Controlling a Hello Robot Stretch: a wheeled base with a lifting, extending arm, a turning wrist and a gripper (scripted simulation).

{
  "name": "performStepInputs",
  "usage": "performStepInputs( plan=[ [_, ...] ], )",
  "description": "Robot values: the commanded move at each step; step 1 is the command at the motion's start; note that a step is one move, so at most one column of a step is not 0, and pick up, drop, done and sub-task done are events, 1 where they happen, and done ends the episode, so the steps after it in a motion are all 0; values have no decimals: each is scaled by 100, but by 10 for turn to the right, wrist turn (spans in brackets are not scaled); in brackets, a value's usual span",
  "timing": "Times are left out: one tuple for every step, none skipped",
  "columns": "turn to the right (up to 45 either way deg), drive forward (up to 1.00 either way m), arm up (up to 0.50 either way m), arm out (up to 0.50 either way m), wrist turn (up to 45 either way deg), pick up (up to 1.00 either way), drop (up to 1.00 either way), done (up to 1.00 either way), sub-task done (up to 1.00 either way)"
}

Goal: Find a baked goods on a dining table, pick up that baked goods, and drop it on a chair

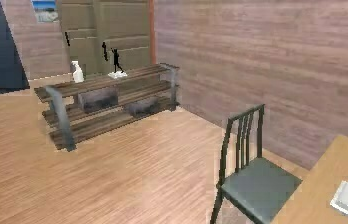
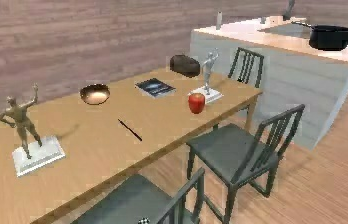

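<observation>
On the table point(image 2: 92, 150), far edge: dark brown loaf point(image 2: 185, 65), between book point(image 2: 155, 87) and small statue point(image 2: 210, 75). Just in front of that statue: red apple point(image 2: 196, 102). Middle: bowl point(image 2: 94, 94), pen point(image 2: 130, 129). Left end: bronze statue point(image 2: 24, 125). At near edge: chair point(image 2: 237, 150). Beyond right end: counter point(image 2: 272, 60) bearing black pan point(image 2: 331, 37). Gripper fingers: state cannot be told.

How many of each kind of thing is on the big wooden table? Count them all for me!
statues: 2, the bronze statue and the small silver statue
bowl: 1
book: 1
red apple: 1
dark loaf: 1
thin dark stick: 1
Total on the table: 7
</observation>
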Motion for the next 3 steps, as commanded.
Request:
performStepInputs(
  plan=[
    [0, 100, 0, 0, 0, 0, 0, 0, 0],
    [90, 0, 0, 0, 0, 0, 0, 0, 0],
    [0, 10, 0, 0, 0, 0, 0, 0, 0]
  ],
)
